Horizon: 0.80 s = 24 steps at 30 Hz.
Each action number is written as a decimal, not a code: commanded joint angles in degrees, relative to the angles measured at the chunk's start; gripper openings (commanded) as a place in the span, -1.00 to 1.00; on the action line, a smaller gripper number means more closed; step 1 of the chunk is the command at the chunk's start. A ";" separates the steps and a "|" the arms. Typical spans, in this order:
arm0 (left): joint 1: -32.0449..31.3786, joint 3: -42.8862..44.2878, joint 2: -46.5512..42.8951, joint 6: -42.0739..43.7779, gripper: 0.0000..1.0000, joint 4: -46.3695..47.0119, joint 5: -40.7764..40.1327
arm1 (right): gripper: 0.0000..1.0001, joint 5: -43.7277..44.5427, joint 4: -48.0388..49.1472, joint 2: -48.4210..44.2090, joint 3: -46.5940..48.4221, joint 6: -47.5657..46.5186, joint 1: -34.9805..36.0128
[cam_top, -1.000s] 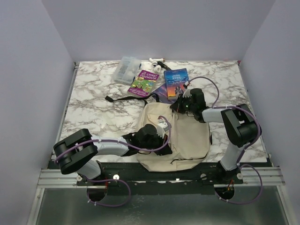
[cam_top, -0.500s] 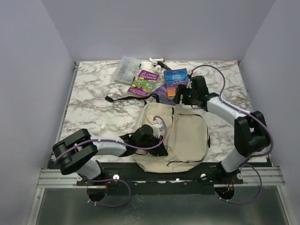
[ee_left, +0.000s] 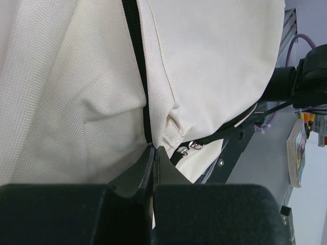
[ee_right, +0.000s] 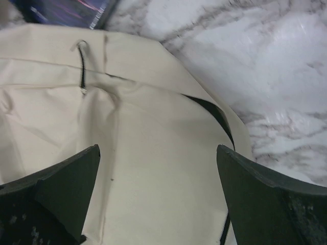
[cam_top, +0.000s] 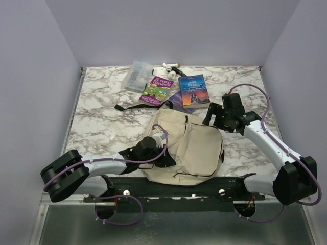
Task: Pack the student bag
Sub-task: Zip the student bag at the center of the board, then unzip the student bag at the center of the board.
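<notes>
The student bag, beige with black zippers, lies flat near the table's front edge. My left gripper is shut at the bag's near left side; in the left wrist view its jaws pinch the bag where the black zipper line ends. My right gripper hovers open just over the bag's far right corner. In the right wrist view the right gripper has wide-apart fingers with only beige bag fabric below them, nothing held.
Behind the bag lie a green-and-purple book, a blue book and a dark purple one partly under them. A clear plastic box and a small white object sit at the back. A black strap trails left.
My right gripper opened, let go of the bag's top and swung right. The left arm drew back to the left, dragging the bag slightly left.
</notes>
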 commanded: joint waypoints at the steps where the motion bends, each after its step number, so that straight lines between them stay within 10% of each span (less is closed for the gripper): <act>1: 0.47 0.01 -2.92 -1.33 -1.00 -0.56 -3.41 | 0.98 5.69 -13.96 -1.56 0.36 2.45 0.45; 12: 0.38 4.17 -1.13 -3.26 -1.00 -0.41 -3.05 | 0.84 11.68 -21.17 -6.30 -1.63 29.20 35.46; 24: 0.38 5.50 -1.25 -3.55 -1.00 0.37 -3.21 | 0.54 12.29 -20.83 -12.87 -10.23 43.15 41.40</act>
